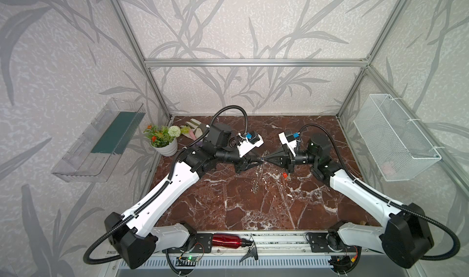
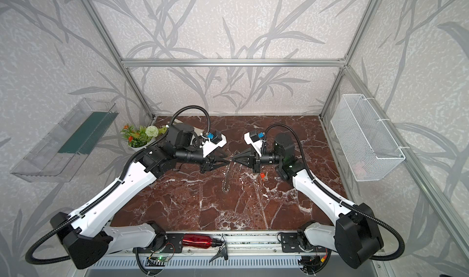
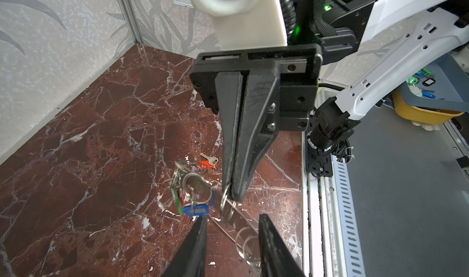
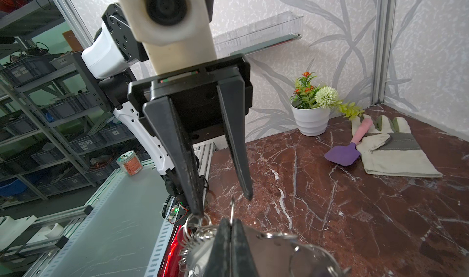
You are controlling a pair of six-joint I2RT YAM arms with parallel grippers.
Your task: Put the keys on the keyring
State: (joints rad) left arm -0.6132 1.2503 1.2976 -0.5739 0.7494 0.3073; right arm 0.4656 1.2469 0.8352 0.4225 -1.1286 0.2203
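Note:
The keyring [image 1: 259, 175] hangs in mid-air over the middle of the marble table, a grey plate with split rings [image 3: 244, 237] along its edge. My right gripper [image 4: 230, 222] is shut on the plate's upper edge [image 4: 274, 253]. A blue-tagged key [image 3: 196, 209] and a green-tagged key [image 3: 179, 199] dangle from the rings. My left gripper [image 3: 232, 218] faces the right one, open, its fingers either side of the ringed edge; one fingertip [image 4: 198, 211] is at a split ring. A red-orange key [image 1: 285, 174] lies on the table under the right gripper, and it also shows in the other top view [image 2: 263, 175].
A white flower pot [image 1: 166, 146], a work glove [image 4: 390, 149] and a purple trowel [image 4: 345, 154] sit at the back left. A red bottle [image 1: 225, 240] and a black clip [image 1: 250, 253] lie on the front rail. A wire basket [image 1: 396, 138] hangs on the right wall.

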